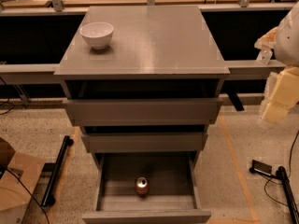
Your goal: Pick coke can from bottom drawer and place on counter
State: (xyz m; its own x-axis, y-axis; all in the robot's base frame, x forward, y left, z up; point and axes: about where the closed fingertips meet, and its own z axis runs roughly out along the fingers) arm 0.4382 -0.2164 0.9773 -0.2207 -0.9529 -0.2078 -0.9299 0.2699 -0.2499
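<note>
The arm (pixel 290 41) reaches in past the right edge of the counter (pixel 154 45), and its gripper (pixel 276 97) is lower, beside the cabinet, touching nothing. It is wide open. The coke can (pixel 142 186) stands upright with its long axis vertical and silver top up, inside the open bottom drawer (pixel 145 216), near the middle of the front wall.

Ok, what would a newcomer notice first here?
The coke can standing alone in the pulled-out bottom drawer, low centre. Then the white bowl on the counter, back left. The gripper sits at the right edge, away from both.
</note>
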